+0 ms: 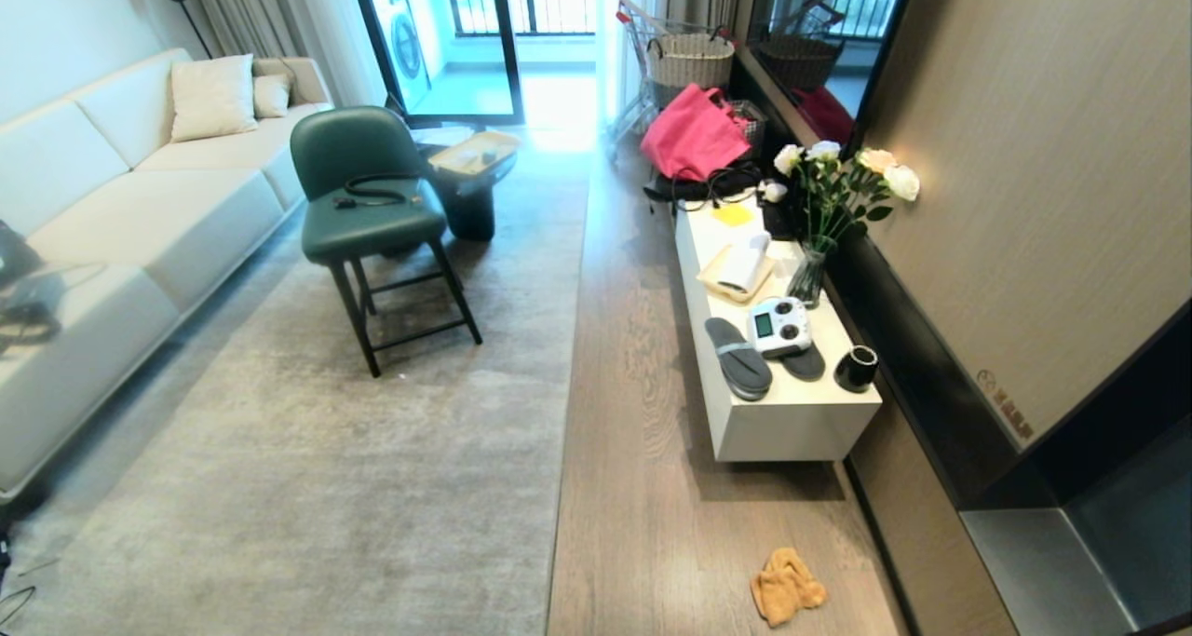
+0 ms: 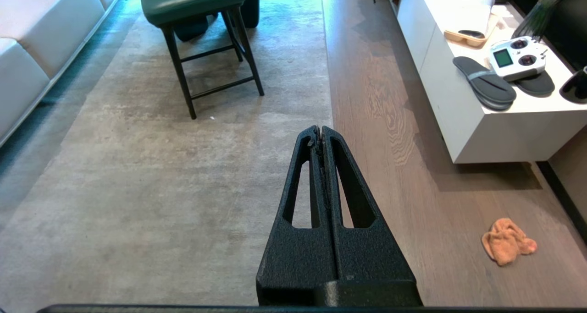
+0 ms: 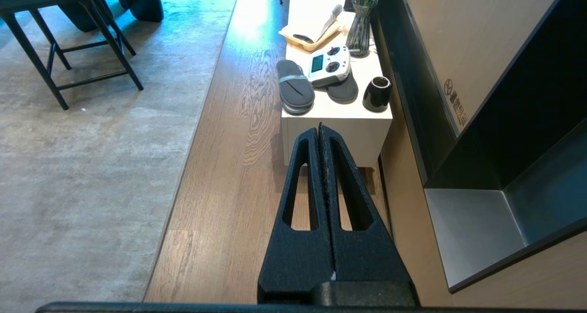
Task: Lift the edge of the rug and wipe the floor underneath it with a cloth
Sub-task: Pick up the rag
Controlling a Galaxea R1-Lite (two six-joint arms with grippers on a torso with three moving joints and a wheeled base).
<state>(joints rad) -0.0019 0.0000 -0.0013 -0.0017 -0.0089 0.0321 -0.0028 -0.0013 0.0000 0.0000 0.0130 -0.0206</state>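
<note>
Rug edge (image 1: pixel 570 338): straight line running near to far, flat on floor (image 1: pixel 643 487). Cloth (image 1: pixel 787 587): crumpled on bare planks, near right, well apart from rug, near end of white cabinet (image 1: pixel 792 422). Left gripper (image 2: pixel 320 132): fingers pressed together, empty, above rug edge. Right gripper (image 3: pixel 319 132): fingers pressed together, empty, raised over floor before cabinet.
</note>
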